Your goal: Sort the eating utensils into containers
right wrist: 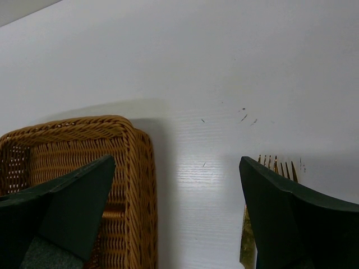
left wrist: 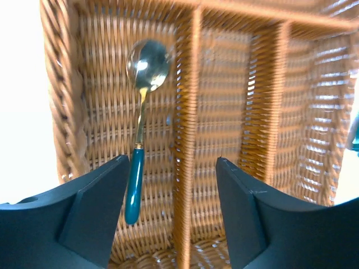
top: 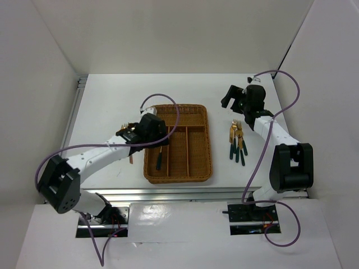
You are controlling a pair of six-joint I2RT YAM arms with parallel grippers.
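The brown wicker tray lies mid-table. One spoon with a gold head and green handle lies in its leftmost long slot; in the left wrist view the spoon lies free beside the left finger. My left gripper hovers open and empty over that slot and its divider. Several green-handled forks and other utensils lie on the table right of the tray. My right gripper is open and empty above the table, beyond them. Fork tines show by its right finger, the tray corner by its left.
A thin copper-brown stick and some gold heads show at the tray's left side, partly hidden by my left arm. White walls close in the table on the left, right and back.
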